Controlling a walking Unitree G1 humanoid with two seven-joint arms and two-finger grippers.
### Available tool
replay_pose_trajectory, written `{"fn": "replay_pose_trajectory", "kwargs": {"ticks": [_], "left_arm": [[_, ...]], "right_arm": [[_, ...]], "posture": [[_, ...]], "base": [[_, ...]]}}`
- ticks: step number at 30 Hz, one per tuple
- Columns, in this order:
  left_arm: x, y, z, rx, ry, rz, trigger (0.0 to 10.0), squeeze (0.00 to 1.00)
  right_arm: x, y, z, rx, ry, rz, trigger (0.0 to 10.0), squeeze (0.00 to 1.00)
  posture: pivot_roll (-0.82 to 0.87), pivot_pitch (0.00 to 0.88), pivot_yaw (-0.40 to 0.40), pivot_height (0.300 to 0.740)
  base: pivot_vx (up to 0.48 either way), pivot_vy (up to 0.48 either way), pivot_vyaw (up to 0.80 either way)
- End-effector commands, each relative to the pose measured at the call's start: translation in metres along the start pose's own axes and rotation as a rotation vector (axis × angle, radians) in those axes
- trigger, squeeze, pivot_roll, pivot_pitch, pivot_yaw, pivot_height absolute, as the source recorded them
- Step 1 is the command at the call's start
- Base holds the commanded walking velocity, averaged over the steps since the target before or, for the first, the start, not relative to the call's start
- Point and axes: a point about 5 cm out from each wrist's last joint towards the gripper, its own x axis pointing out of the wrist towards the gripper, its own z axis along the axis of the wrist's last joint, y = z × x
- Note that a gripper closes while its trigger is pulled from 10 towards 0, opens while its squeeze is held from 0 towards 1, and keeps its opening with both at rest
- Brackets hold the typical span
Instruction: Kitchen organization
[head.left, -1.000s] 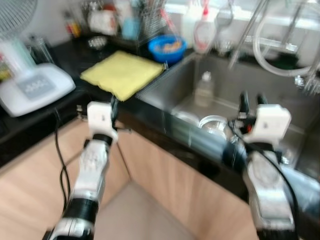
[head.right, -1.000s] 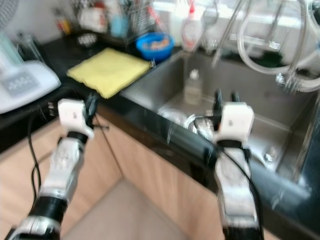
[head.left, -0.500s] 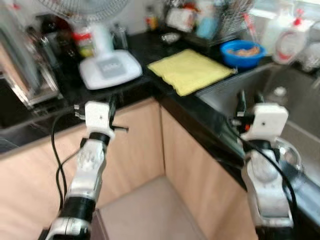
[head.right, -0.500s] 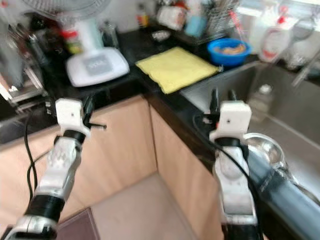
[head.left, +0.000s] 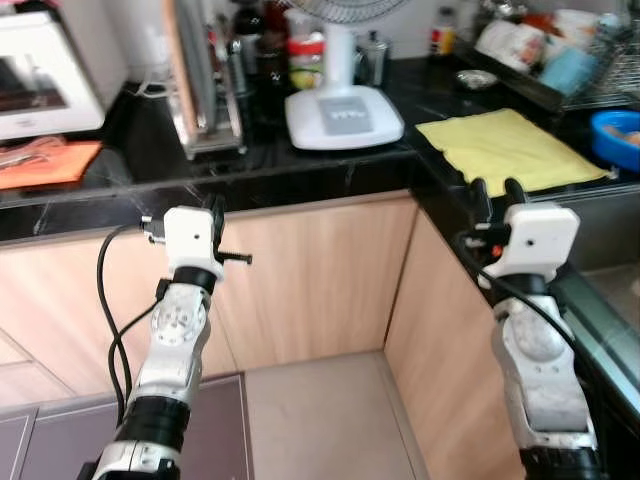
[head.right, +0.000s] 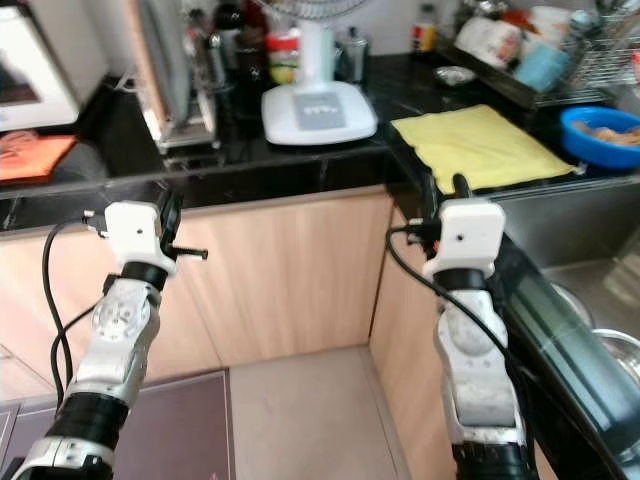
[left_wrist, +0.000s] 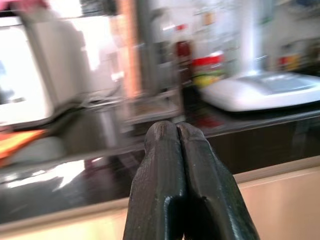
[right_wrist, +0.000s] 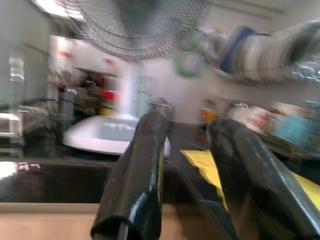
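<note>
My left gripper (left_wrist: 181, 150) is closed on nothing; my right gripper (right_wrist: 192, 150) gapes empty before the black stone surface (head.left: 250, 170); flat yellow cloth (head.left: 507, 149) beyond.

Table (head.left: 300, 170): black stone, L-shaped corner.
Cabinets (head.left: 310, 270): light wood fronts.
Floor (head.left: 320, 420): beige tile.

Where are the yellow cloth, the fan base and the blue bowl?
yellow cloth (head.right: 478, 146), right eye view, middle of cloth.
fan base (head.right: 318, 110), right eye view, grey panel.
blue bowl (head.right: 598, 132), right eye view, near rim.
</note>
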Motion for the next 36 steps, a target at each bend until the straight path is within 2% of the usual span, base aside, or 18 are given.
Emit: {"fn": "replay_pose_trajectory", "kwargs": {"ticks": [1,3,6,11,15,16,17,20,22,23,26,30,32,34,35,36], "left_arm": [[-0.001,0.003,-0.002,0.015,-0.004,0.017,10.0,0.00],[-0.004,0.008,-0.007,0.030,0.015,0.035,10.0,0.00],[-0.010,0.018,-0.015,0.007,0.051,0.098,10.0,0.00],[-0.015,0.020,-0.024,0.022,0.082,0.105,10.0,0.00],[-0.023,0.022,-0.041,0.031,0.156,0.110,10.0,0.00],[-0.027,0.023,-0.049,0.021,0.193,0.113,10.0,0.00],[-0.034,0.023,-0.061,0.009,0.254,0.103,10.0,0.00],[-0.045,0.022,-0.076,-0.013,0.339,0.107,10.0,0.00],[-0.061,0.026,-0.095,-0.022,0.450,0.128,10.0,0.00],[-0.063,0.026,-0.097,-0.023,0.464,0.130,10.0,0.00],[-0.089,0.026,-0.121,-0.046,0.631,0.138,10.0,0.00],[-0.115,0.021,-0.140,-0.034,0.781,0.100,10.0,0.00],[-0.131,0.019,-0.148,-0.057,0.860,0.102,10.0,0.00],[-0.151,0.018,-0.157,-0.055,0.956,0.102,10.0,0.00],[-0.158,0.018,-0.160,-0.057,0.985,0.104,10.0,0.00],[-0.158,0.018,-0.160,-0.057,0.985,0.104,10.0,0.00]], "right_arm": [[-0.001,-0.005,-0.004,-0.001,0.013,-0.004,10.0,0.00],[-0.002,-0.006,-0.004,-0.004,0.016,0.003,10.0,0.00],[-0.004,-0.009,-0.006,-0.006,0.022,0.001,10.0,0.00],[-0.008,-0.008,-0.009,-0.010,0.033,0.015,10.0,0.00],[-0.014,-0.007,-0.023,-0.006,0.106,0.064,10.0,0.00],[-0.017,-0.011,-0.033,0.027,0.150,0.058,10.0,0.00],[-0.024,-0.017,-0.048,0.044,0.217,0.039,10.0,0.00],[-0.035,-0.024,-0.074,0.078,0.335,0.034,10.0,0.00],[-0.055,-0.029,-0.112,0.074,0.523,0.044,10.0,0.00],[-0.057,-0.029,-0.116,0.071,0.546,0.046,10.0,0.00],[-0.086,-0.035,-0.152,0.066,0.708,0.019,10.0,0.00],[-0.117,-0.033,-0.177,0.068,0.874,0.016,10.0,0.00],[-0.134,-0.030,-0.187,0.049,0.966,0.041,10.0,0.00],[-0.155,-0.024,-0.197,0.057,1.069,0.053,10.0,0.00],[-0.161,-0.022,-0.200,0.075,1.094,0.052,10.0,0.00],[-0.161,-0.022,-0.200,0.075,1.094,0.052,10.0,0.00]], "posture": [[0.00,0.000,0.022,0.740],[0.00,0.000,0.023,0.740],[0.00,0.000,0.023,0.740],[-0.01,0.000,0.025,0.740],[-0.02,0.000,0.028,0.740],[-0.02,0.000,0.030,0.740],[-0.02,0.000,0.032,0.740],[-0.02,0.000,0.028,0.740],[-0.02,0.000,0.027,0.740],[-0.02,0.000,0.027,0.740],[-0.01,0.000,0.015,0.740],[-0.01,0.000,0.015,0.740],[-0.01,0.000,0.015,0.740],[-0.02,0.000,0.014,0.740],[-0.01,0.000,0.008,0.740],[-0.01,0.000,0.008,0.740]], "base": [[0.000,0.000,0.80],[0.000,0.000,0.80],[0.000,0.000,0.80],[0.000,0.000,0.80],[0.000,0.000,0.31],[0.000,0.000,0.00],[0.000,0.000,0.00],[0.000,0.000,0.00],[0.000,0.000,0.00],[0.000,0.000,0.00],[0.000,0.000,0.00],[0.000,0.000,0.00],[0.000,0.000,0.00],[0.000,0.000,0.00],[0.000,0.000,0.00],[0.000,0.000,0.00]]}}
